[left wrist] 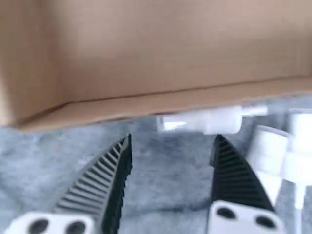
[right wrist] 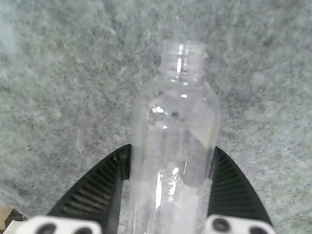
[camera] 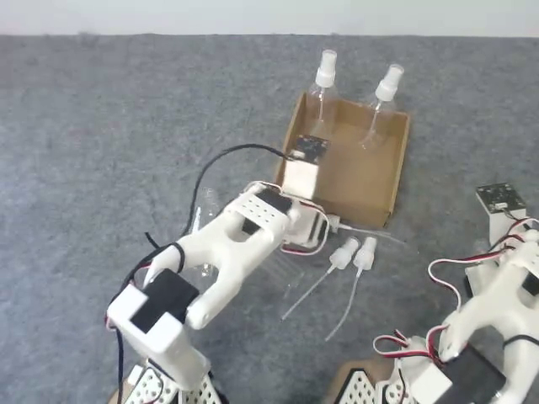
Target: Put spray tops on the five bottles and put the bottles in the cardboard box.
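Note:
The cardboard box (camera: 383, 198) stands mid-table. Two clear bottles with spray tops (camera: 322, 84) (camera: 383, 97) stand at its far wall. Two loose spray tops (camera: 344, 252) (camera: 366, 251) lie on the carpet in front of it. My left arm's wrist (camera: 299, 177) hangs over the box's near left corner. My left gripper (left wrist: 173, 141) is open above the carpet, facing the box wall (left wrist: 146, 58) and a spray top (left wrist: 204, 121) lying along it. My right gripper (right wrist: 170, 151) is shut on an uncapped clear bottle (right wrist: 175, 131) above the carpet.
Another uncapped clear bottle (camera: 205, 210) shows partly behind the left arm. The two loose spray tops (left wrist: 278, 151) lie close beside one left finger (left wrist: 229, 165). The right arm (camera: 497, 295) sits at the lower right. Grey carpet covers the table.

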Robot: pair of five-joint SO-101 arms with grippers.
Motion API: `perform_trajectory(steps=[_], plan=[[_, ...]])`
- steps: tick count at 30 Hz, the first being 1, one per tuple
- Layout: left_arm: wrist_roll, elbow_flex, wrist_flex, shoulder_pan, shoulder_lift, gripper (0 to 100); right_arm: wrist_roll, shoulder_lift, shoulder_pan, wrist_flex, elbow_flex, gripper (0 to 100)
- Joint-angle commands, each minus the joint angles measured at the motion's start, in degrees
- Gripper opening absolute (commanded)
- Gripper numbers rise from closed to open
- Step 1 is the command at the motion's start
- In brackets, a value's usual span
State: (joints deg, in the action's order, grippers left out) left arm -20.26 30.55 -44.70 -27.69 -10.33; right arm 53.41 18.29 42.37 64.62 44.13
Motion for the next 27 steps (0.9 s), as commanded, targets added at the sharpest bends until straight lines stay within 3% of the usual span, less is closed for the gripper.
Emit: perform_trajectory(steps=[1,10,27], plan=[[1.2,-2.0,-0.5,2.0,5.1,21,0.7,-0.3,0.5,-0.1,-3.3,16.2],[2.5,-2.1,-6.6,-1.5,13.1,25,0.7,-0.3,0.4,-0.1,-3.3,16.2],[2.5,-4.2,4.2,-3.2,2.5,25,0.9,-0.3,0.4,-0.1,-3.3,16.2]])
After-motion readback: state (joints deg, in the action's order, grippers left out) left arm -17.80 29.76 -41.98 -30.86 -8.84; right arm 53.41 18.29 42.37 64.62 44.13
